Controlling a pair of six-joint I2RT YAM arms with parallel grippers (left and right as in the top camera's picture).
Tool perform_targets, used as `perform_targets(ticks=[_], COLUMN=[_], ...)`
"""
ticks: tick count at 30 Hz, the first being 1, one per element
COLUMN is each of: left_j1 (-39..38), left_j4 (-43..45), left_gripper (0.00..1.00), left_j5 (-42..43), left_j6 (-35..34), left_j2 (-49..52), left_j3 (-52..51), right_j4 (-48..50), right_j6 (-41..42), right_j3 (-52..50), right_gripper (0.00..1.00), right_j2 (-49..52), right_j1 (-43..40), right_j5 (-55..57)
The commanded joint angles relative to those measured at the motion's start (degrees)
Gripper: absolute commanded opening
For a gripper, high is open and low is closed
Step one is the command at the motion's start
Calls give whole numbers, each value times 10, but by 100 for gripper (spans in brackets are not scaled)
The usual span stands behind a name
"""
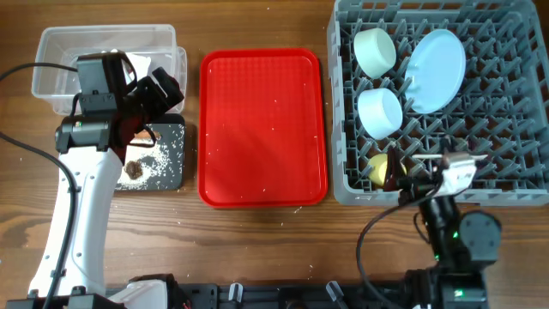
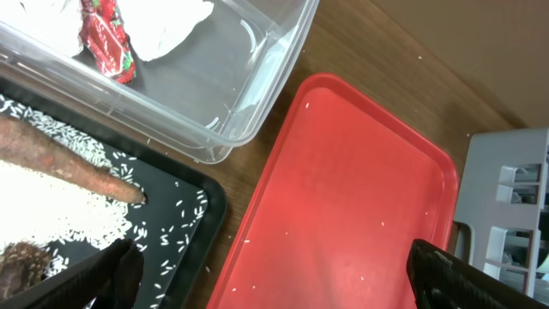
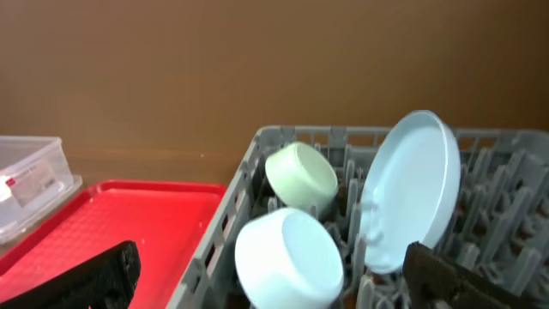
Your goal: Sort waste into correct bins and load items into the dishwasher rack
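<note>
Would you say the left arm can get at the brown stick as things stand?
Probably yes. The stick lies uncovered in the black tray, and the open left gripper hovers close by, with nothing between them.

Bright, even, diffuse light; shadows fall soft on the bench (image 1: pixel 257 249). A pale sheen washes the red tray (image 2: pixel 343 197) in the left wrist view. The right end effector (image 3: pixel 270 270) looks blurred at 5 and 7 o'clock.
</note>
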Motion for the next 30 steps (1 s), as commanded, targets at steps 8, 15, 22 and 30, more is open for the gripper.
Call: perform_targets(ticks=[8,15,22,30], left_j1=[-2,-2,-2,-2], left_j4=[1,1,1,1], left_gripper=[100,100,100,100], left_j5=[5,5,5,5], left_j6=[9,9,9,9], left_j2=[-6,-6,-6,-6], left_j3=[3,3,3,3], right_j4=[75,16,16,16], right_j6=[21,35,35,35], right_j3=[-115,-123,-123,-123], right_gripper=[100,100,100,100], right_j2=[-106,-120,-125,-125], right_j1=[15,16,16,16], right_j5=[41,40,44,44])
